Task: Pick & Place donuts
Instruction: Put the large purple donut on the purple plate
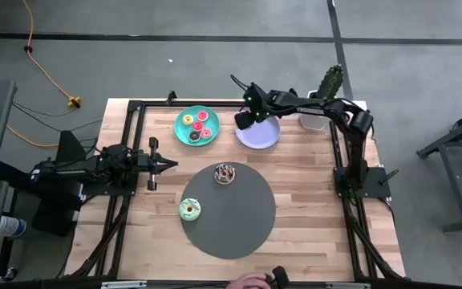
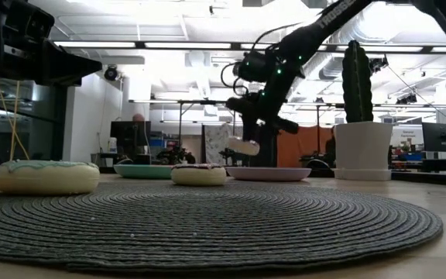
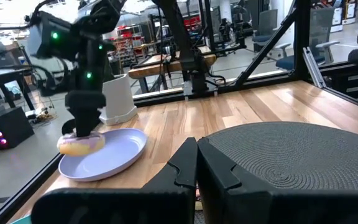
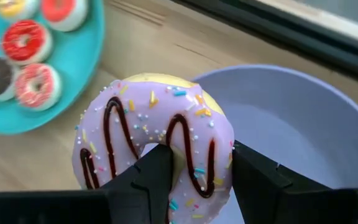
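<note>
- Currently clamped in right gripper [image 4: 194, 177]: lilac-iced ring donut with chocolate stripes and sprinkles [image 4: 154, 134], over round lilac plate's [image 4: 303, 124] edge.
- Parked at table's left: left gripper [image 1: 165, 164], fingers closed, empty.

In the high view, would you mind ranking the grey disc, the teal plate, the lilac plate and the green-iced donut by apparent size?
1. Grey disc.
2. Teal plate and lilac plate: these look about alike, and the right gripper covers part of the lilac one.
3. Green-iced donut.

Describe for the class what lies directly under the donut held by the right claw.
Under the chocolate-striped donut, held up by the right claw, lies the lilac plate, with wooden table beyond its rim. The plate patch directly beneath is hidden by the donut.
</note>
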